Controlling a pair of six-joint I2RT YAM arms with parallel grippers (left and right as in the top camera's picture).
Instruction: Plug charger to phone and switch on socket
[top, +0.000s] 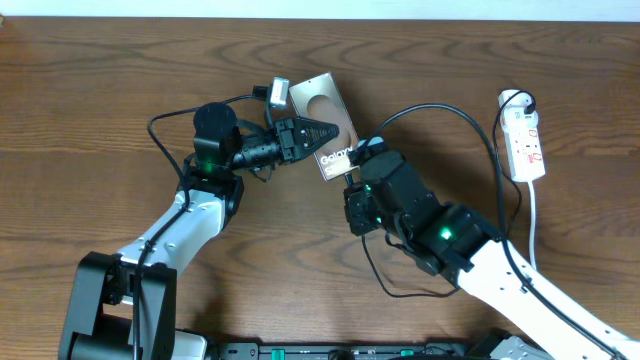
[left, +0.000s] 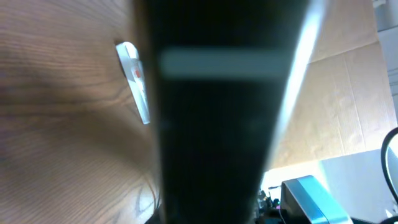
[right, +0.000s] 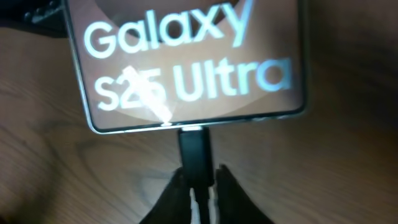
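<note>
Right jaws pinched shut on the charger (right: 194, 148) tip at the phone (right: 186, 62).
The tip touches the phone's bottom edge, and the right arm reaches in low from the right. Left jaws are closed at the phone's left edge, that arm stretched level over the worktop (top: 100, 100). The socket (top: 524, 140) lies well apart, far right.

Lettering on the phone

The phone (right: 186, 56) shows white "Galaxy" above "S25 Ultra" across its glossy brown face in the right wrist view. From overhead only "Galaxy" can be made out on it. The red marks on the socket (top: 524, 145) are too small to read.
</note>
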